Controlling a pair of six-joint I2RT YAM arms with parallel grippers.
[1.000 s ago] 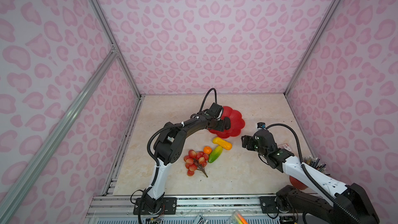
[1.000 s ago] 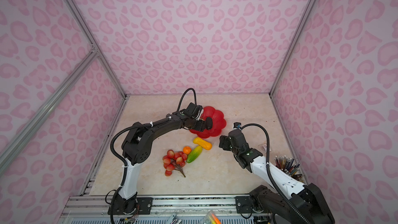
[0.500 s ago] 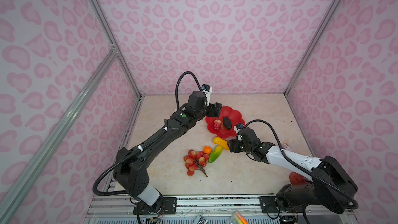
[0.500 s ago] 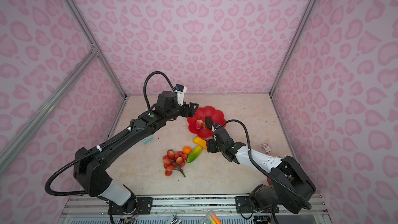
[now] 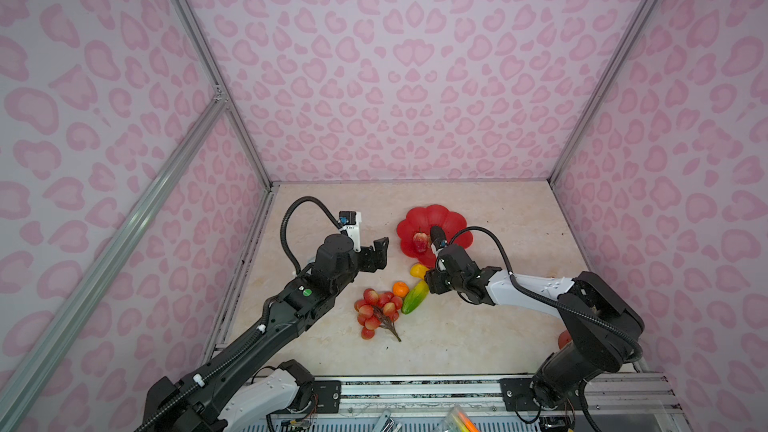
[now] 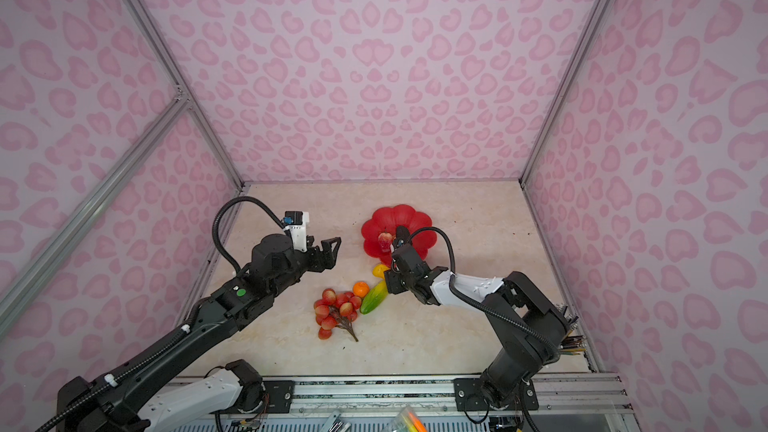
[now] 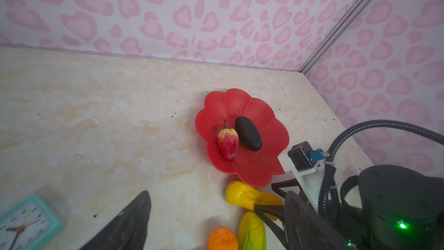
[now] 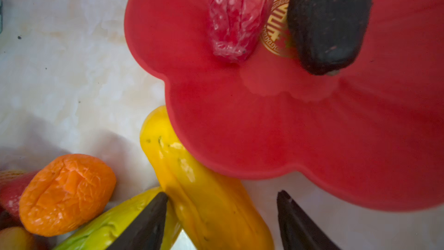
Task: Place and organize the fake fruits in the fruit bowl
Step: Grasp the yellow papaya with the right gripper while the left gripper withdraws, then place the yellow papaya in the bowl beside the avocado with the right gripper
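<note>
The red flower-shaped fruit bowl [image 5: 446, 218] [image 6: 409, 216] [image 7: 240, 105] [image 8: 264, 128] holds a red-yellow strawberry-like fruit [image 5: 419, 241] [image 7: 227, 143] and a dark avocado [image 7: 248, 133] [image 8: 329, 20]. Against its near rim lies a yellow-orange oblong [image 5: 419, 271] [image 8: 192, 183]. My right gripper [image 5: 428, 279] [image 8: 221, 220] is open around it; one finger touches it, the other stands apart. A green-yellow oblong [image 5: 414, 297], a tangerine [image 5: 400, 288] and a red grape bunch [image 5: 376, 311] lie beside it. My left gripper [image 5: 380, 255] [image 7: 216, 220] hangs open and empty, left of the bowl.
A teal square clock [image 7: 26, 220] stands on the table under my left arm. A red object [image 5: 563, 338] shows behind the right arm's base, and pens [image 6: 571, 342] lie at the right front edge. Pink walls close three sides.
My left gripper drew back leftward from the bowl and opened; the strawberry-like fruit now shows in the bowl. My right gripper moved left to the yellow-orange oblong, its jaws narrowing.
</note>
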